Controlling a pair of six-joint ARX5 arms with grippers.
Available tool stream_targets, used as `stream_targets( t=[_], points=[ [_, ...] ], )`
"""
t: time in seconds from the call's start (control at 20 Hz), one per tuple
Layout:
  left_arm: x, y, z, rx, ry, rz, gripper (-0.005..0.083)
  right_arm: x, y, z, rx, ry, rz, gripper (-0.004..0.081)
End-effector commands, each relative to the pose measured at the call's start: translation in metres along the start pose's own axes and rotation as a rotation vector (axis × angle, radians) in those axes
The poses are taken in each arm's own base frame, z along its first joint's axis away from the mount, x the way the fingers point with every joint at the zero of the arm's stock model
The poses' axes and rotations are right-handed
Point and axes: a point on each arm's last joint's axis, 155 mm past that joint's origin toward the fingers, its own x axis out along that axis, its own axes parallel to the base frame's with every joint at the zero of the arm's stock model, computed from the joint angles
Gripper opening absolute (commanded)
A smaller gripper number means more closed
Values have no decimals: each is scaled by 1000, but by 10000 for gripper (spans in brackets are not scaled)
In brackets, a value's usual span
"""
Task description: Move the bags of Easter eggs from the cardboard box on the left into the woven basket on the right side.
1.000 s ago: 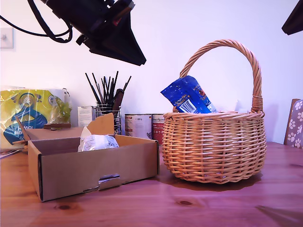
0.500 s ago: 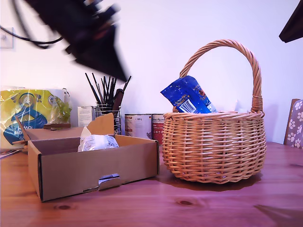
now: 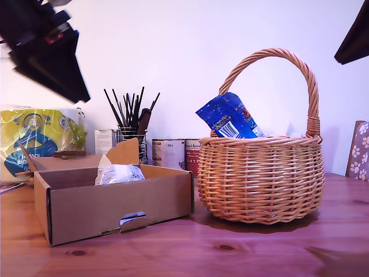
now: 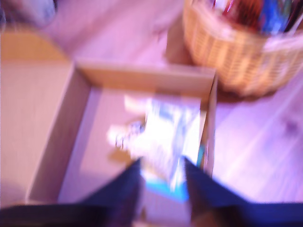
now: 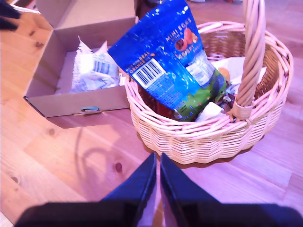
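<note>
While the first arm hangs blurred high at the exterior view's left, its first pincer (image 4: 161, 175) shows fingers parted and empty above the cardboard box (image 3: 115, 210). Inside the box lies the whitish bag (image 3: 119, 173), crumpled against the floor of the tray near its front wall. Judged by look: light, soft, crinkly film, likely slippery; a pinch on a raised fold or the sealed top edge seems the surest hold, since a flat grip might slide off. Behind the box: a yellow-and-blue printed bag (image 3: 34, 138), a holder of brushes (image 3: 130, 115), some tins (image 3: 173, 153). Rightward sits the woven basket (image 3: 259, 179), the blue bag (image 3: 228, 118) poking above its rim, leaning on the handle side. The second pincer (image 5: 156, 175), fingers closed together on nothing, hovers off the basket's near side. Desk (image 3: 230, 254) is warm wood, knotty, slightly glossy. Wall plain white; a paw-print panel (image 3: 360, 150) at the exterior view's right edge.
</note>
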Motion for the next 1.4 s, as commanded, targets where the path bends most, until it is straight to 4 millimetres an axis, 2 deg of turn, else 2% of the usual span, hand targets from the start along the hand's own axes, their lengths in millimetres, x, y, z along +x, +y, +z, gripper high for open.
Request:
stream_targets(
  t=[0.0,0.15,0.3,0.6,0.8,0.95,1.05,1.1,1.25,1.3,1.35],
  points=[
    [12,-5,-5,9,8,-36,772,6,-3,-8,10,15,-4,-2],
    [26,-3,6,65,-43,-72,772,7,6,0,0,-13,44,-12],
    [54,-6,8,151,-64,-129,772,6,27,5,-32,-29,120,-12],
    [123,17,-11,174,-41,-121,772,0,68,12,-84,-38,240,-12],
    [150,12,-42,141,39,-166,772,0,74,11,-96,-34,260,-12],
    [161,4,-58,112,79,-212,755,0,74,11,-97,-35,256,-12],
    [163,2,-65,91,102,-216,667,0,74,11,-97,-34,256,-12],
    [164,4,-66,87,108,-207,571,0,74,11,-97,-35,256,-12],
    [163,5,-65,89,107,-201,184,0,73,10,-97,-34,255,-12],
    [163,5,-65,88,107,-201,117,0,73,10,-96,-32,254,-12],
    [163,5,-65,88,106,-202,109,0,72,10,-96,-31,249,-12]
  ],
)
